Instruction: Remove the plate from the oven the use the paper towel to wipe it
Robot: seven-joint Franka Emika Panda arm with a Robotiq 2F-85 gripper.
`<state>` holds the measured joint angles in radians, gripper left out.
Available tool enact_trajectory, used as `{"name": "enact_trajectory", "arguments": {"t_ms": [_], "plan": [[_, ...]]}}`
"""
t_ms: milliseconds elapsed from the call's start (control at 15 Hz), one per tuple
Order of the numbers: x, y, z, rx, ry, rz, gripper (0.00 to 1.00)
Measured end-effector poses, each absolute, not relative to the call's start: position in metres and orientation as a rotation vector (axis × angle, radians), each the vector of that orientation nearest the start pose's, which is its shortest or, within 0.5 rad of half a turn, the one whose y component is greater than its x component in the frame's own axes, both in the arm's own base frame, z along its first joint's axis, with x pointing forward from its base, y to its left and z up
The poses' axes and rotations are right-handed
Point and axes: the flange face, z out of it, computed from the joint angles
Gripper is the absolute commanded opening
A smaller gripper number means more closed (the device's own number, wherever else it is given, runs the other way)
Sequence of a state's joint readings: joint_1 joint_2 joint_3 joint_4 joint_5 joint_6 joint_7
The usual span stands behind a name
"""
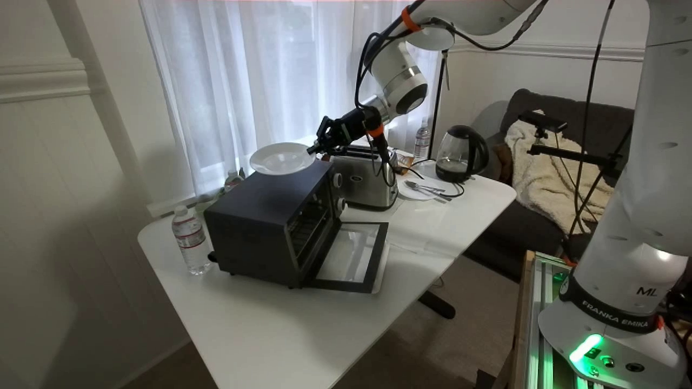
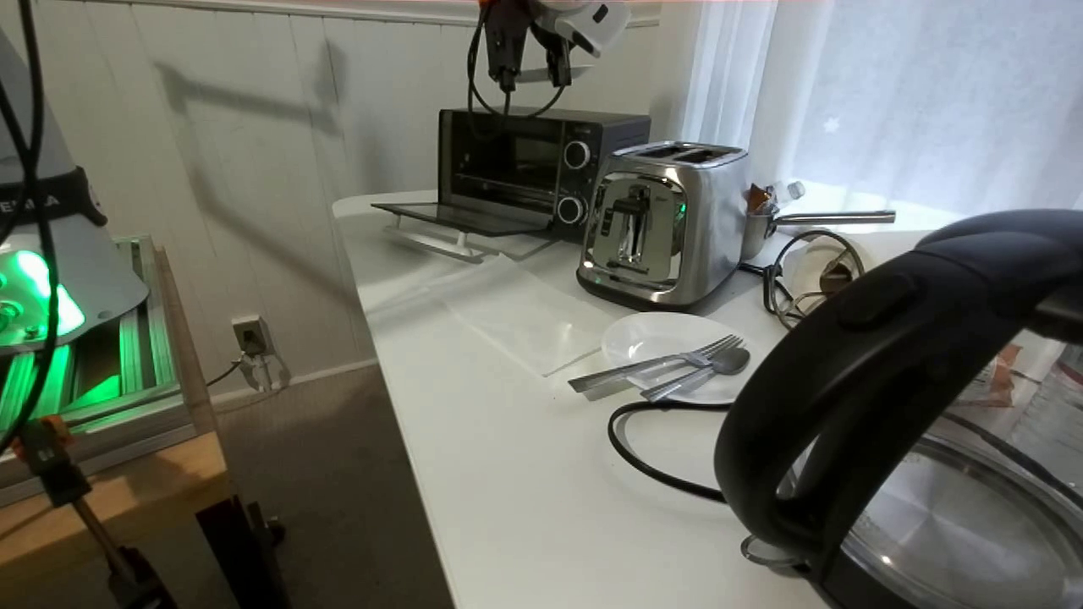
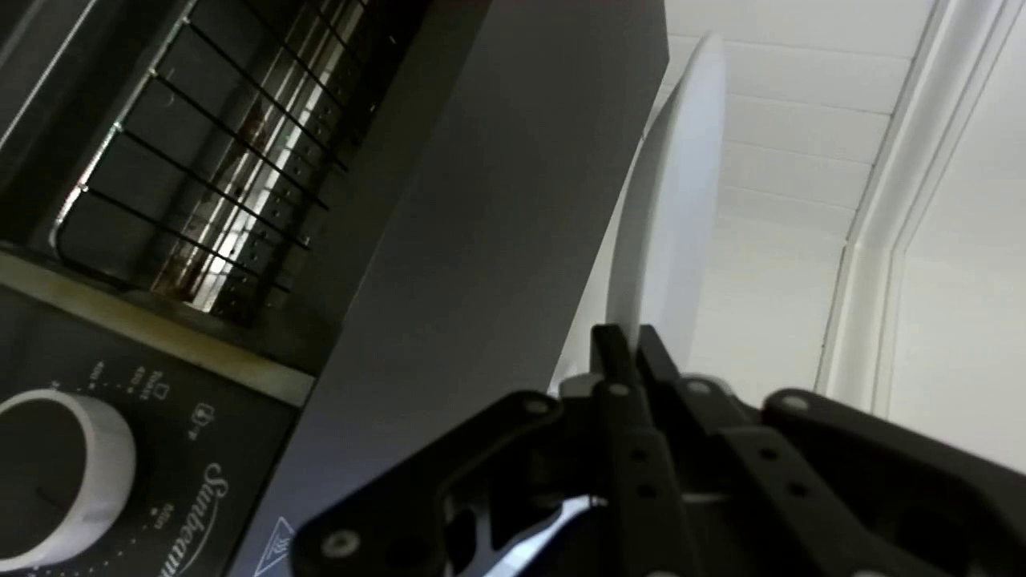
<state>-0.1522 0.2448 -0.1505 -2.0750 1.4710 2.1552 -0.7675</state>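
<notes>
My gripper point(image 1: 312, 148) is shut on the rim of a white plate point(image 1: 283, 159), a little above the dark toaster oven point(image 1: 265, 192). In the wrist view the plate point(image 3: 681, 192) shows edge-on, pinched between the fingertips point(image 3: 637, 340). The plate is apart from the oven's top. The oven point(image 2: 499, 161) stands with its glass door point(image 1: 351, 254) folded down; its wire rack point(image 3: 216, 120) bears nothing that I can see. A thin white sheet point(image 2: 525, 313), which looks like the paper towel, lies flat on the table in front of the toaster.
A steel toaster point(image 1: 361, 183) stands beside the oven. Another white plate point(image 2: 626, 338) bears a fork and spoon. A glass kettle point(image 1: 454, 159) with a black handle and its cord stand farther along the table. A water bottle point(image 1: 192, 243) stands by the oven's other side.
</notes>
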Motion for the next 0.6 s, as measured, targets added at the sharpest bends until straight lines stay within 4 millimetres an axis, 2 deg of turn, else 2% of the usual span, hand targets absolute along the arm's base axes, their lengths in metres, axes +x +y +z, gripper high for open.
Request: {"name": "enact_trajectory", "arguments": {"t_ms": [600], "plan": [[0.594,-0.143,0.292,-2.031,0.628,-0.505,0.01]]}}
